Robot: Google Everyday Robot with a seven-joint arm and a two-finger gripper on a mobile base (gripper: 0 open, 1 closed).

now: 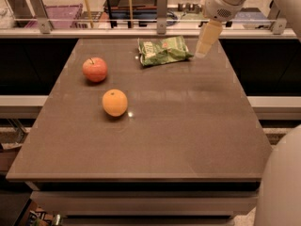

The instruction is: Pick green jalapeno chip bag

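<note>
The green jalapeno chip bag (164, 50) lies flat on the brown table near its far edge, right of centre; it is crinkled and shiny, with a white patch. My gripper (203, 50) hangs from the white arm at the upper right. Its pale tip is just to the right of the bag and well above the table, apart from the bag.
A red apple (95, 69) sits at the left of the table (188, 140), with an orange (115, 102) in front of it. A glass rail with metal posts (162, 6) runs behind the far edge. A white part of the robot (282, 182) fills the lower right corner.
</note>
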